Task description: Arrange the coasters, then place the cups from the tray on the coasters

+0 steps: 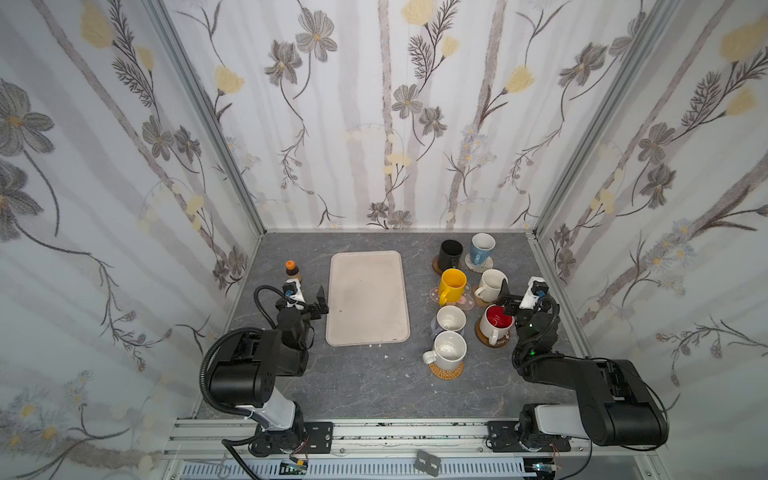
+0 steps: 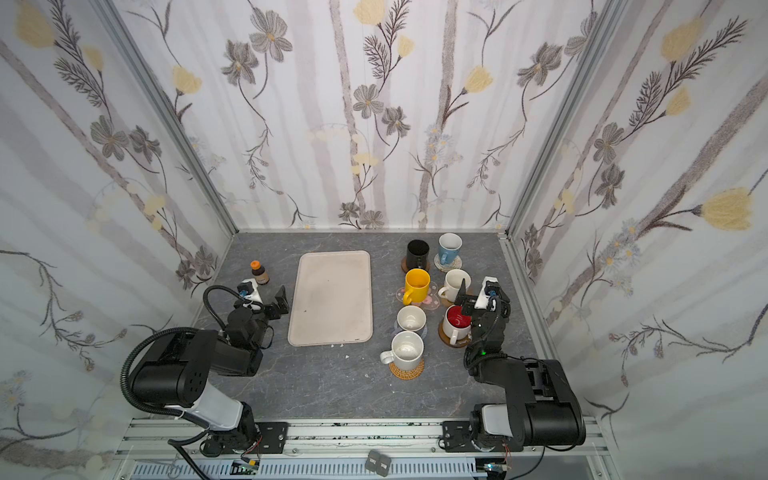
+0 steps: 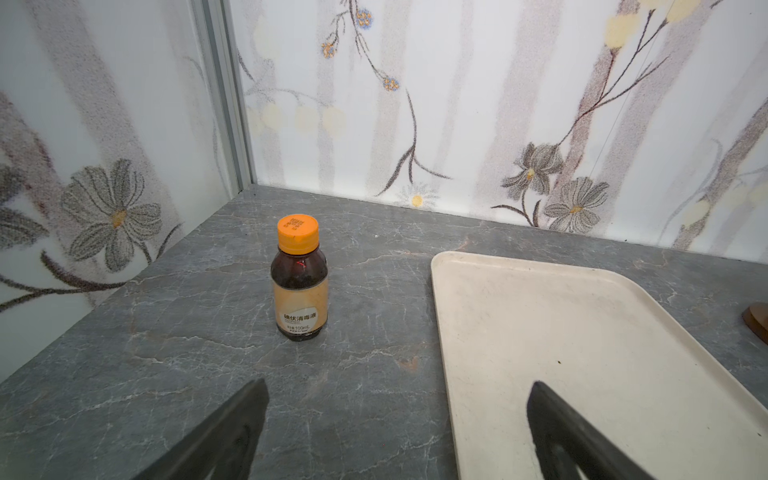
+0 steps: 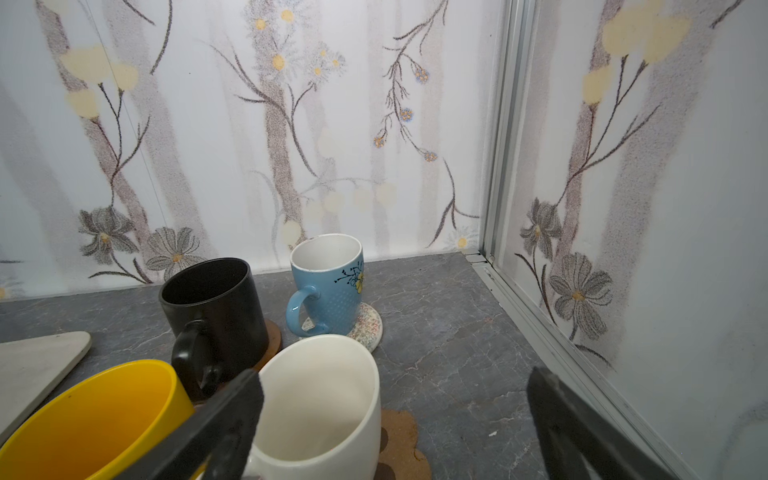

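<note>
The beige tray [image 1: 368, 297] lies bare at mid-table. To its right, cups stand on coasters: black cup [image 1: 451, 252], light blue cup [image 4: 328, 286] on a cream woven coaster [image 4: 368, 326], yellow cup [image 1: 452, 284], white cup [image 4: 320, 399] on a brown paw coaster [image 4: 401, 436], a pale cup [image 1: 451, 319], a red-inside cup [image 1: 496, 322] and a white cup [image 1: 449, 352] on a tan rattan coaster [image 1: 446, 371]. My left gripper [image 3: 397, 399] hangs open and empty over the tray's left edge. My right gripper [image 4: 395, 399] is open, one finger beside the paw-coaster cup, holding nothing.
A small brown bottle with an orange cap [image 3: 300, 278] stands near the back left, ahead of the left gripper. Papered walls close off the left, back and right sides. A metal rail [image 1: 374, 436] runs along the front edge.
</note>
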